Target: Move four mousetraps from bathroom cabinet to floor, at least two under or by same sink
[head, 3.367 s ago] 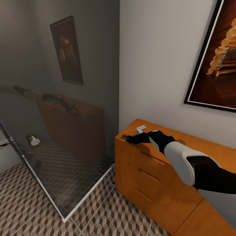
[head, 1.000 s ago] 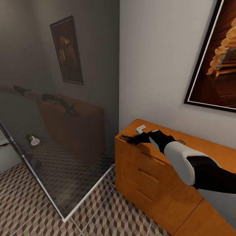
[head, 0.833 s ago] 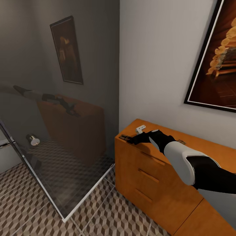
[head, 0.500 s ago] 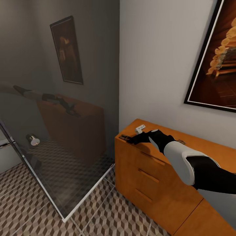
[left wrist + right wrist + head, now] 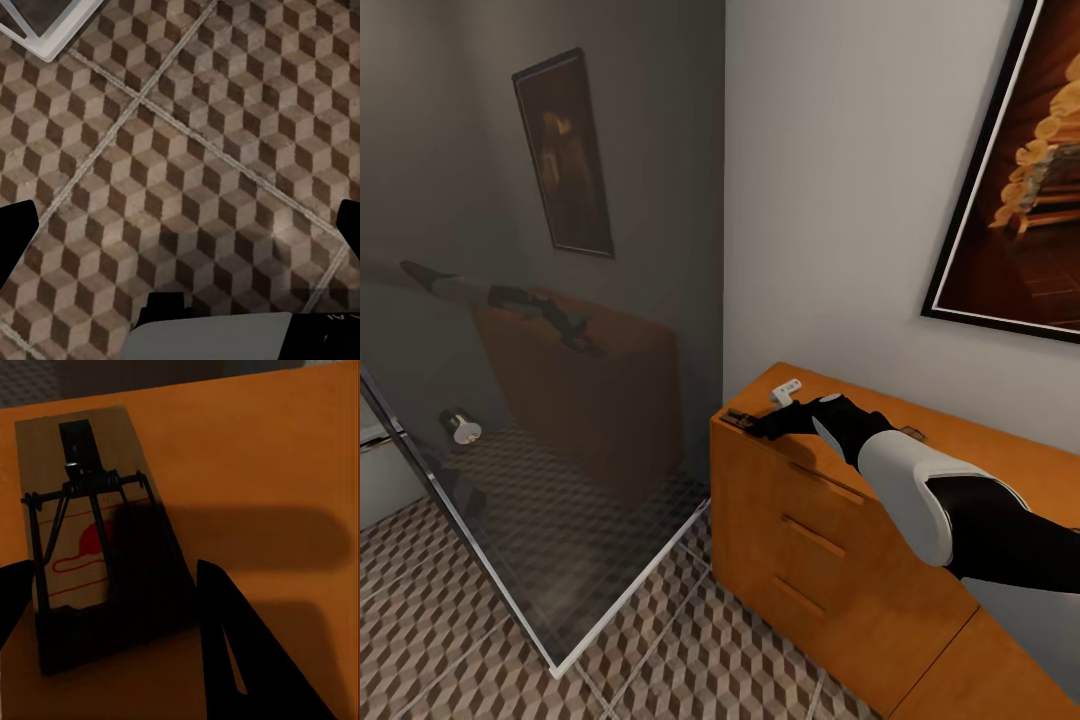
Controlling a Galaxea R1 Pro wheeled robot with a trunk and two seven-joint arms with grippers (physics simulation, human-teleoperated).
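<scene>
The bathroom floor (image 5: pixel 660 650), tiled in its cube pattern, runs along the foot of the cabinet and under a tall glass shower panel (image 5: pixel 560 400) that meets it at the left. This is the surface every trap has to reach, and no trap can be seen on the stretch in view. The orange-brown cabinet (image 5: pixel 840 540) stands against the white wall beneath a framed picture (image 5: pixel 1020 200), its drawers closed. The traps lie out on its flat top, so nothing needs to be opened to get at them. The right arm (image 5: pixel 930 490) reaches low across that top toward the corner nearest the glass, keeping the right claw (image 5: pixel 755 425) almost level with the wood, which looks like the sensible way to pinch something so thin. The left claw (image 5: pixel 180 225) hangs over bare floor tiles with its fingers (image 5: pixel 15 225) spread wide and nothing between them, probably parked out of the way. The target mousetrap (image 5: pixel 738 418) sits flat at the very corner of the cabinet top. In the right wrist view its board (image 5: pixel 82 532) lies wire side up, and the near end is bracketed by the two dark fingers (image 5: pixel 240 652). They stand apart on either side of it, so the claw is open and not yet pinching. A pale part of the right hand itself shows just behind the wrist, nearer the wall. What looks like a second mousetrap (image 5: pixel 912 434) peeks out past the forearm, too small to be sure.
</scene>
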